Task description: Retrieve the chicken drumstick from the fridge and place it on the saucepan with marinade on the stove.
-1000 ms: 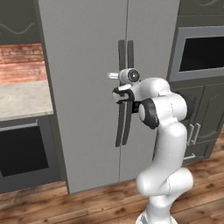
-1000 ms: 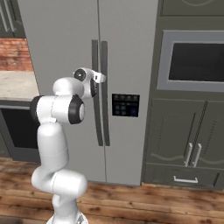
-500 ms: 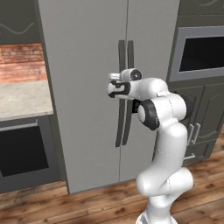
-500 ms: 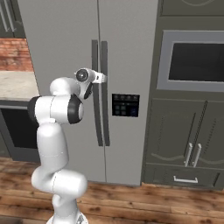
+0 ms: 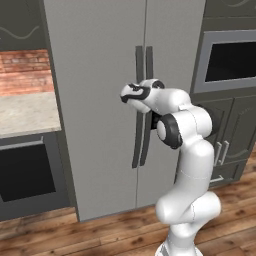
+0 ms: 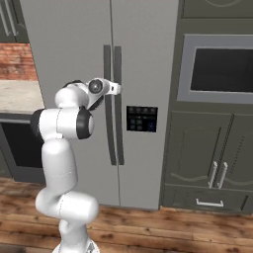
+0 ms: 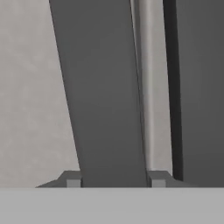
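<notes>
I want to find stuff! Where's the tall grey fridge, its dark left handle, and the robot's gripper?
tall light grey fridge (image 6: pixel 69 54), right base view, left door panel.
dark left handle (image 7: pixel 105 100), hand view, bar's middle.
gripper (image 7: pixel 114 179), hand view, fingertips at the bottom.

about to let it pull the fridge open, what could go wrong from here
1. In the hand view the claw straddles a dark vertical handle with only its fingertips showing at the handle's sides; a shallow grip may slip when pulling.
2. The second dark handle stands close beside it on the tall light grey fridge; the claw could knock it.
</notes>
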